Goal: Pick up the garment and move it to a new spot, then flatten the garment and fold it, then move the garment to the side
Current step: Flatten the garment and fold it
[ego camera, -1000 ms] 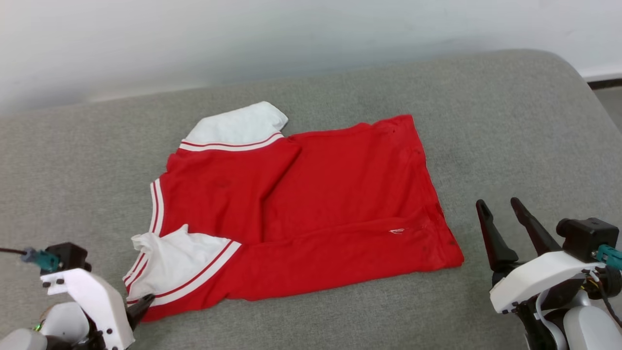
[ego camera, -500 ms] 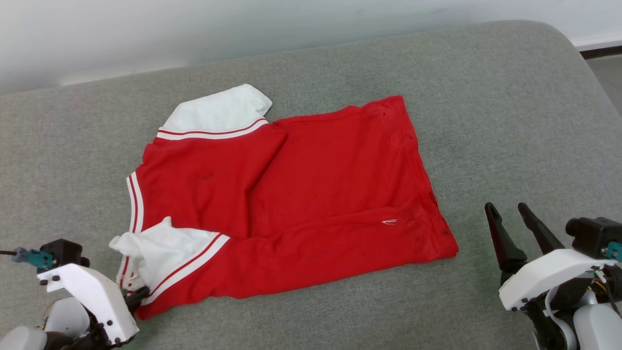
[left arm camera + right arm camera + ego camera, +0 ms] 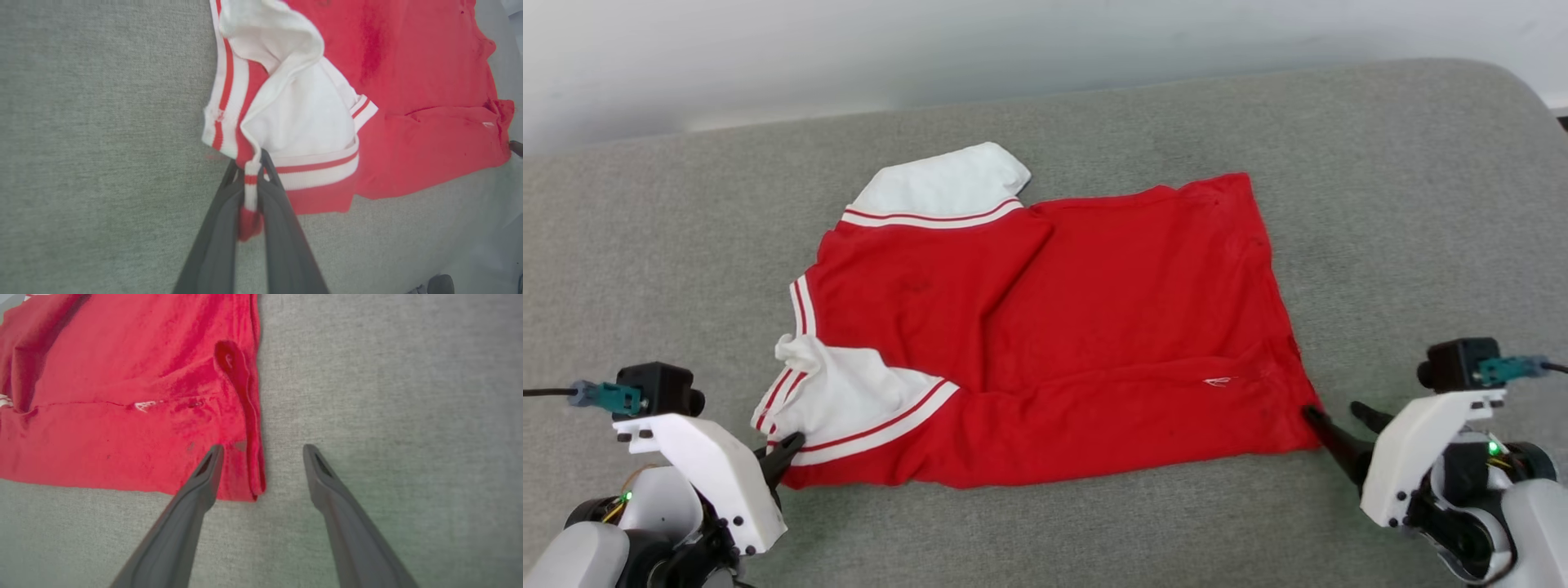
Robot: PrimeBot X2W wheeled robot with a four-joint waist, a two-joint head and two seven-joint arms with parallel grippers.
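Note:
The garment is a red jersey with white sleeves and red-and-white striped trim, spread half folded on the grey cushion. My left gripper is at its near left corner. In the left wrist view the left gripper is shut on a pinch of the garment's striped trim. My right gripper is at the near right corner. In the right wrist view the right gripper is open; one fingertip lies over the garment and the other over bare cushion, with the side hem between them.
The grey upholstered cushion runs wide on all sides of the shirt, with free room in front and to both sides. A pale wall stands behind it. The cushion's rounded corner is at the upper right.
My left gripper has shut on the striped trim at the near left corner. The right gripper has dropped and moved in to the near right corner, still open. The head camera has shifted.

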